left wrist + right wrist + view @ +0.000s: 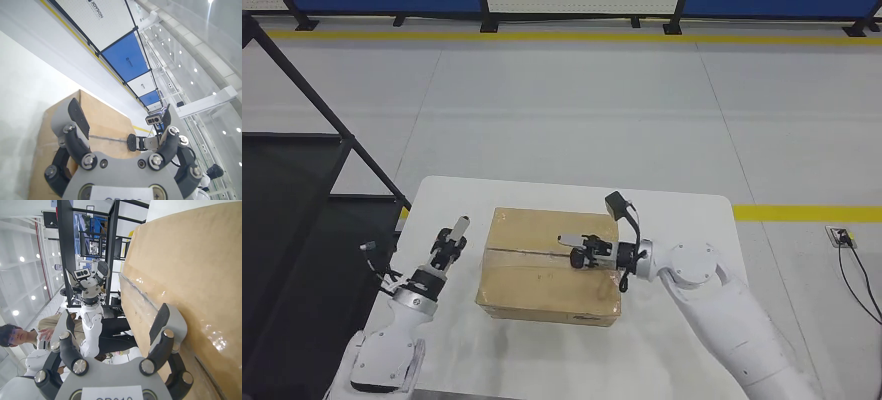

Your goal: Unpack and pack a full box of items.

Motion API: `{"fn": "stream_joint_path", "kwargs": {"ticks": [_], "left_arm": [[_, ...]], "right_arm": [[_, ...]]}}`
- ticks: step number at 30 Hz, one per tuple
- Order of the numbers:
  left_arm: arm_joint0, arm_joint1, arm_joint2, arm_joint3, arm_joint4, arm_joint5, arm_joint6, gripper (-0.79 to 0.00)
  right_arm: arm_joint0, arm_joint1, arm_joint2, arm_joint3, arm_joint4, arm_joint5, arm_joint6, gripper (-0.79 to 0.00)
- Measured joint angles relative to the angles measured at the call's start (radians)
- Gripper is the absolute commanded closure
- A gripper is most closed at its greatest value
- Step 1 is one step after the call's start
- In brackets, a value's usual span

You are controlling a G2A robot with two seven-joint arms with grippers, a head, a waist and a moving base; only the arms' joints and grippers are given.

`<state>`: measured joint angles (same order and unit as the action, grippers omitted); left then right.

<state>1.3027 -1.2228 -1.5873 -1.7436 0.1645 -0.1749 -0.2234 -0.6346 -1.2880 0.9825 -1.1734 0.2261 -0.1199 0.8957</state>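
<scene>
A closed brown cardboard box (542,275) sits in the middle of the white table (682,215), its top flaps taped along the centre seam (140,298). My right gripper (577,248) hovers over the box top near the seam, open, one finger (166,321) lying against the cardboard. My left gripper (449,245) stands open beside the box's left side, a short way off it, nothing between its fingers. In the left wrist view the box (105,121) lies just beyond the left gripper (121,117), with the right gripper (136,144) farther off.
A black metal frame (312,110) with a dark panel stands left of the table. Bare table lies in front of and to the right of the box. A yellow floor line (802,212) runs past the table's right end.
</scene>
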Motion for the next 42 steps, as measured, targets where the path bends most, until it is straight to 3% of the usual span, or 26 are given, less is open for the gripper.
{"fn": "stream_joint_path", "kwargs": {"ticks": [4, 10, 28, 42], "left_arm": [[0.058, 0.007, -0.083, -0.004, -0.030, -0.020, -0.002, -0.785], [0.109, 0.011, -0.133, -0.012, -0.061, -0.038, 0.000, -0.785], [0.174, 0.015, -0.187, 0.003, -0.127, -0.083, -0.024, -0.785], [0.195, 0.020, -0.217, 0.026, -0.149, -0.111, -0.056, -0.785]], "right_arm": [[0.022, -0.011, -0.022, 0.019, -0.005, 0.016, -0.033, -0.785], [0.048, -0.031, -0.064, 0.030, 0.013, 0.003, -0.027, -0.785], [0.157, -0.149, -0.249, 0.194, 0.097, -0.041, -0.126, -0.785], [0.198, -0.256, -0.324, 0.346, 0.191, -0.111, -0.257, -0.785]]}}
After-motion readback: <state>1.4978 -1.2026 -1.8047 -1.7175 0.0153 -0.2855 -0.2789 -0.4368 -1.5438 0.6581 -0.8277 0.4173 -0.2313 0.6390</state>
